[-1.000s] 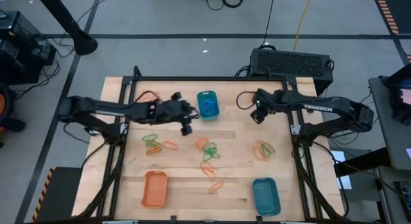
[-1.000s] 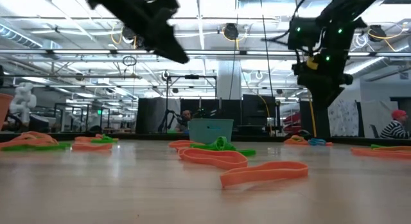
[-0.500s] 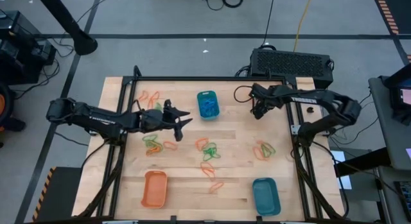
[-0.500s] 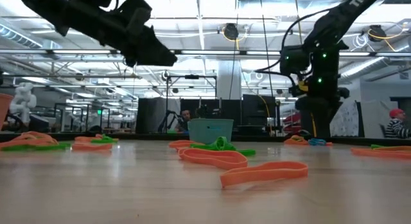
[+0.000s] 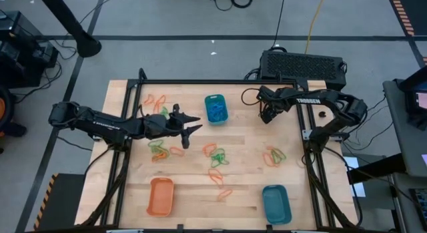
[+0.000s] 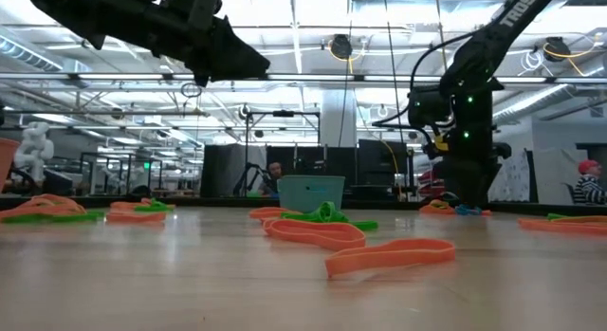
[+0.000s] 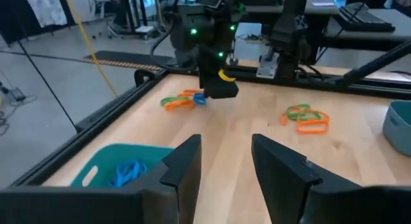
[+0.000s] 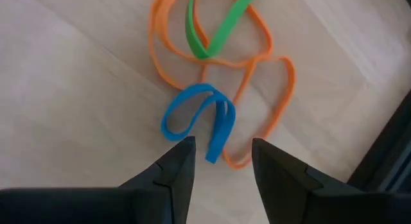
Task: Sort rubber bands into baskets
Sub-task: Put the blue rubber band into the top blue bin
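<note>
Rubber bands: orange, green and blue loops lie scattered on the counter (image 5: 247, 193). A blue band (image 8: 196, 118) lies curled against orange bands (image 8: 257, 89) and a green band (image 8: 215, 25) near the counter's 1 o'clock corner. A green and orange cluster (image 5: 217, 156) sits at the centre, another (image 5: 273, 155) at 3 o'clock, another (image 5: 160, 150) at 9 o'clock, and loose orange loops (image 5: 155, 101) at 11 o'clock.
Baskets: a teal basket (image 5: 215, 108) at 12 o'clock holds blue bands; an orange basket (image 5: 161, 196) stands at 7 o'clock; a second teal basket (image 5: 276, 203) stands at 5 o'clock.
Right tool: the right tool (image 8: 218, 163) hangs just above the blue band, fingers spread and pointing down, pinching nothing. In the high view it (image 5: 268, 114) sits at 1 o'clock.
Left tool: the left tool (image 7: 221, 163) has its fingers spread, nothing between them. In the high view it (image 5: 190, 124) hovers above the counter at 10 o'clock from the centre cluster, beside the 12 o'clock basket.
Behind: a black box (image 5: 302, 64) lies beyond the counter's far edge.
</note>
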`<act>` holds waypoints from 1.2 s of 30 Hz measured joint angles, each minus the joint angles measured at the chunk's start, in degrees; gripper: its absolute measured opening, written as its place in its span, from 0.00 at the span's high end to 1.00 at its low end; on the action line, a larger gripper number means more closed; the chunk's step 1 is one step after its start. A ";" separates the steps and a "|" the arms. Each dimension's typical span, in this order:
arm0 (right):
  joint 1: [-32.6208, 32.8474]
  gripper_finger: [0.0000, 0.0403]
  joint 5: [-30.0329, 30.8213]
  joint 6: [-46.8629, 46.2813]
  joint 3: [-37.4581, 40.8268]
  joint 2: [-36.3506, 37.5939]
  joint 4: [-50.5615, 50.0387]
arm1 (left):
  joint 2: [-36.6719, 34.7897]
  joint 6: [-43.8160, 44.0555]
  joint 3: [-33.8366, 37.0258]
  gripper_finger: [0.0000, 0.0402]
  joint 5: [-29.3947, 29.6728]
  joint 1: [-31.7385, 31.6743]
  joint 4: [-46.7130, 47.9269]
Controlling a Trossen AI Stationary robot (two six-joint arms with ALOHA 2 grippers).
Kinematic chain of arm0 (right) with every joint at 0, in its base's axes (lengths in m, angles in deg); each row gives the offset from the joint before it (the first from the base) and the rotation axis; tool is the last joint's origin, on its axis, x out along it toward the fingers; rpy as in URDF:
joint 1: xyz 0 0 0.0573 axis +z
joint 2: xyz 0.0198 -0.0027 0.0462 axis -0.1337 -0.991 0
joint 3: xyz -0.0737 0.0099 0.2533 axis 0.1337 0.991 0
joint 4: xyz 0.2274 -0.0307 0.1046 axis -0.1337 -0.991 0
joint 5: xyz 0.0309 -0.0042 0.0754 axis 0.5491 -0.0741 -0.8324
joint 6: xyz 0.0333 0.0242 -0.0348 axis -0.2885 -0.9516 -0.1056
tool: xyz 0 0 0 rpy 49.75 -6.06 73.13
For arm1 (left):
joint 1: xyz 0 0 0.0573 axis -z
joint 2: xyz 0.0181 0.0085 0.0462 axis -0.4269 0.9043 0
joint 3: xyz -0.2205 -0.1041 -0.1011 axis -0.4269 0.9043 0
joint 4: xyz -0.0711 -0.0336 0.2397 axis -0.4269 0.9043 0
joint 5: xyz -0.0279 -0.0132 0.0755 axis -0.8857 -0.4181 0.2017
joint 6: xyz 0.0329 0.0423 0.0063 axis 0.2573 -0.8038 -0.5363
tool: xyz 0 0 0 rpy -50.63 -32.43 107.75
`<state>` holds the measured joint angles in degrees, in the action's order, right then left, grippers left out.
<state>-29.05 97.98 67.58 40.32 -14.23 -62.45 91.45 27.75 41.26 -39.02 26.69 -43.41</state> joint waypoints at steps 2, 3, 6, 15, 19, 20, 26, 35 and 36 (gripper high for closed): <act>0.02 0.64 -0.67 -0.02 0.00 0.04 0.85 | 0.00 -0.30 0.00 0.64 0.39 -0.42 -0.63; 0.02 0.64 -1.35 -0.23 0.00 0.02 1.02 | 0.00 -0.50 0.00 0.64 0.47 -0.59 -0.83; 0.01 0.64 -1.45 -0.96 0.00 0.04 0.65 | 0.00 -0.66 0.00 0.64 0.77 -0.64 0.30; 0.00 0.74 -1.50 -1.57 0.02 0.04 0.99 | 0.00 -1.10 0.00 0.64 0.33 -0.64 1.93; -0.09 0.77 -2.57 -0.82 0.02 0.04 1.45 | 0.00 -1.10 0.00 0.64 0.30 -0.62 2.15; -0.09 0.77 -3.14 -0.66 0.02 0.04 1.68 | 0.00 -1.10 0.00 0.64 0.22 -0.62 2.14; -0.70 0.78 -3.27 -1.04 1.66 0.04 3.11 | 0.01 -1.06 0.00 0.64 -1.04 -0.64 2.14; -1.25 0.78 -2.50 -1.33 4.29 0.32 7.07 | 0.02 -1.04 0.00 0.64 -1.11 -0.64 2.14; -1.27 0.78 -2.53 -1.33 4.34 0.28 7.32 | 0.02 -1.04 0.00 0.64 -1.13 -0.64 2.14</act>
<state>-30.31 95.46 66.25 44.66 -13.94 -55.13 91.47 26.71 41.26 -40.15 26.04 -41.26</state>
